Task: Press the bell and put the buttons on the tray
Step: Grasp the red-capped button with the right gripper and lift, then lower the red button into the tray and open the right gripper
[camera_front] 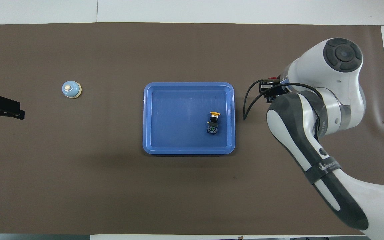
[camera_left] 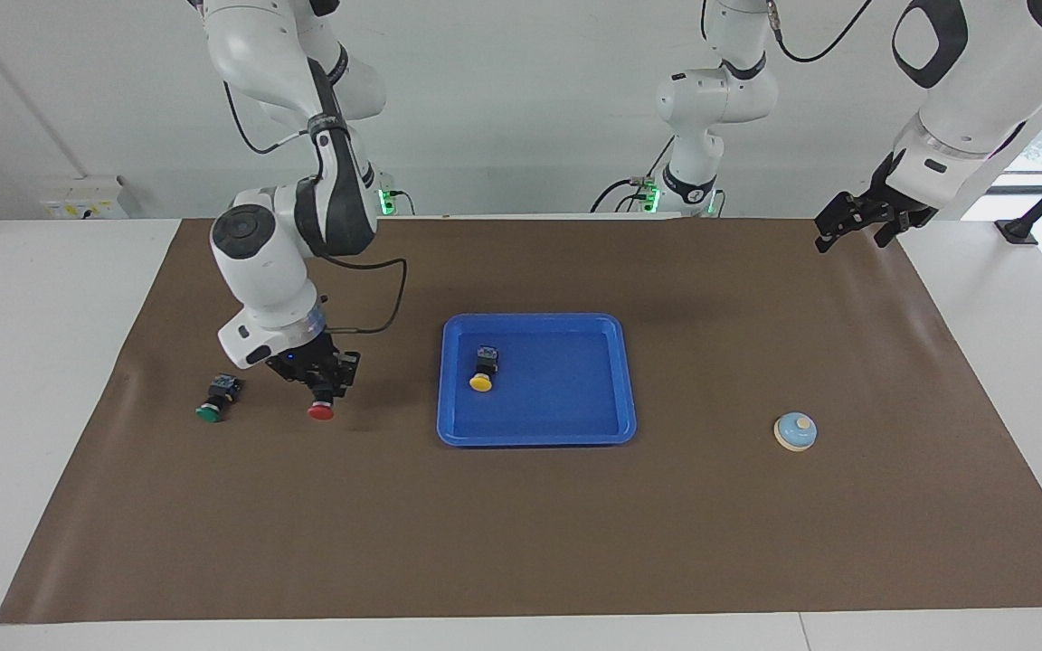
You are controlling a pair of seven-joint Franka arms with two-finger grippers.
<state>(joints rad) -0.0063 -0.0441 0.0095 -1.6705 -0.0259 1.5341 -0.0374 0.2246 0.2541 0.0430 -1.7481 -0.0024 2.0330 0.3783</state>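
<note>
My right gripper [camera_left: 323, 389] is shut on the red button [camera_left: 321, 411] and holds it cap down well above the mat, between the green button [camera_left: 210, 411] and the blue tray [camera_left: 535, 318]. The green button lies on the mat toward the right arm's end. A yellow button [camera_left: 482, 382] lies in the tray. The light-blue bell [camera_left: 795, 431] stands toward the left arm's end. My left gripper [camera_left: 854, 224] waits open over the mat's end there. In the overhead view the right arm hides the green button; the right gripper [camera_front: 272, 88], tray [camera_front: 188, 84], yellow button [camera_front: 214, 115] and bell [camera_front: 71, 89] show.
A brown mat [camera_left: 521, 524] covers the table's middle, with white table around it. The right arm's black cable [camera_left: 385, 298] loops beside the wrist toward the tray. The left arm's base [camera_left: 693, 181] stands at the robots' edge.
</note>
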